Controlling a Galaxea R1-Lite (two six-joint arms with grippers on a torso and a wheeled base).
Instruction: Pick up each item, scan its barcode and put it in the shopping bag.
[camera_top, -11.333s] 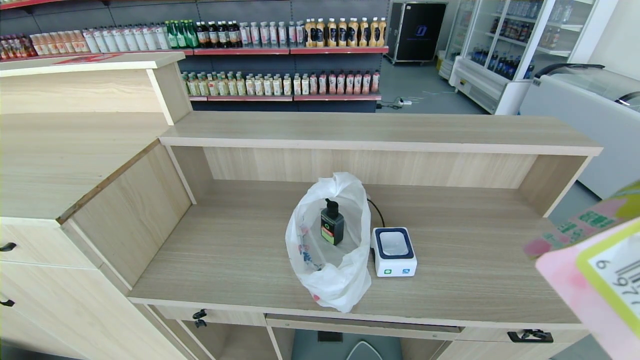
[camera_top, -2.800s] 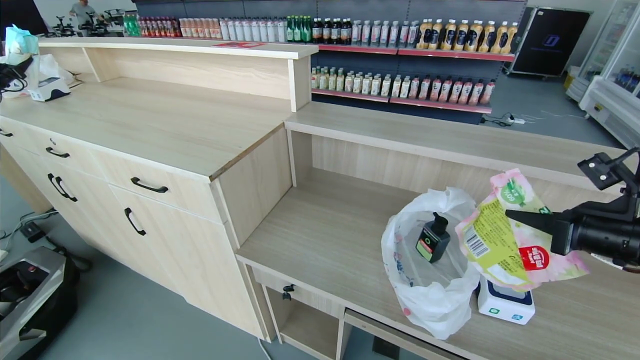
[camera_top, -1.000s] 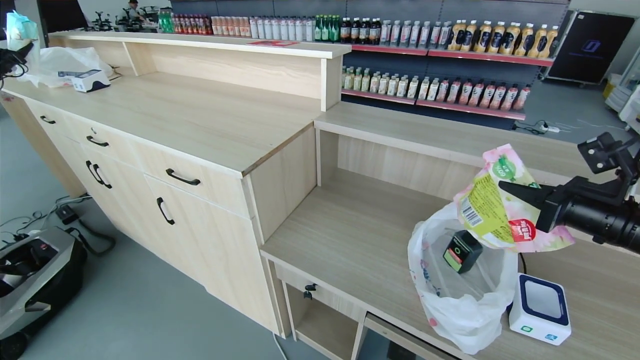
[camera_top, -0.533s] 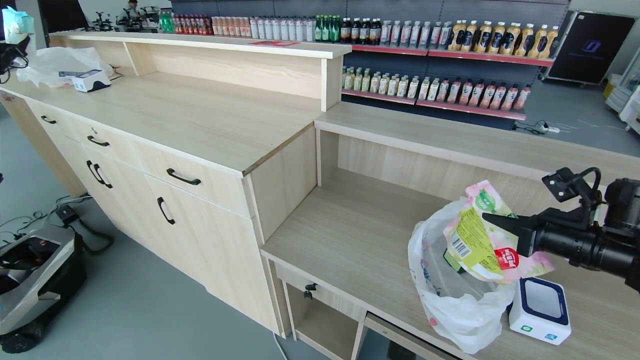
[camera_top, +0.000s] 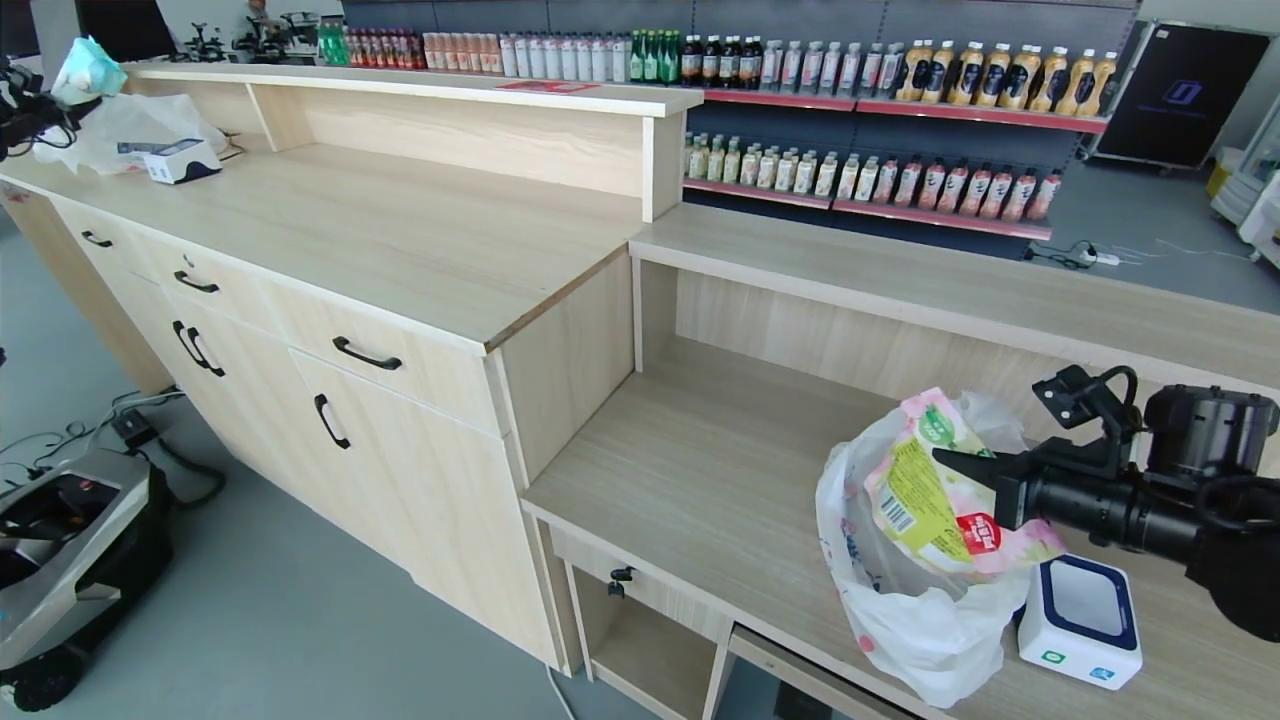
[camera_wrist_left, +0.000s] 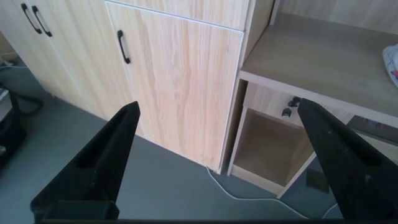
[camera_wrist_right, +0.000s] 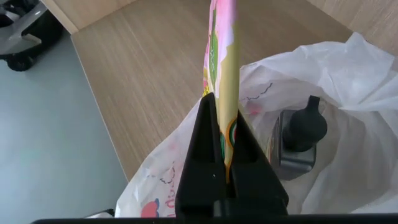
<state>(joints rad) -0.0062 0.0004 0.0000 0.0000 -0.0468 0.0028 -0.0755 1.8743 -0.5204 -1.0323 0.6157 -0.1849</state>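
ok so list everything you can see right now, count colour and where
snack pouch: 1, pink and yellow-green, in the mouth of the shopping bag
shopping bag: 1, translucent white, on the lower counter
pump bottle: 1, black, inside the shopping bag
scanner: 1, white with navy top, on the counter beside the bag
drink bottles: many, mixed colours, on the shelves behind
right gripper: 1, black, shut on the snack pouch
left gripper: 1, black, open, above the floor by the cabinet doors

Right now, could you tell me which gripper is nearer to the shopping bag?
Right. The right gripper holds the snack pouch partly inside the shopping bag; the left gripper hangs off the counter, above the floor by the cabinet door.
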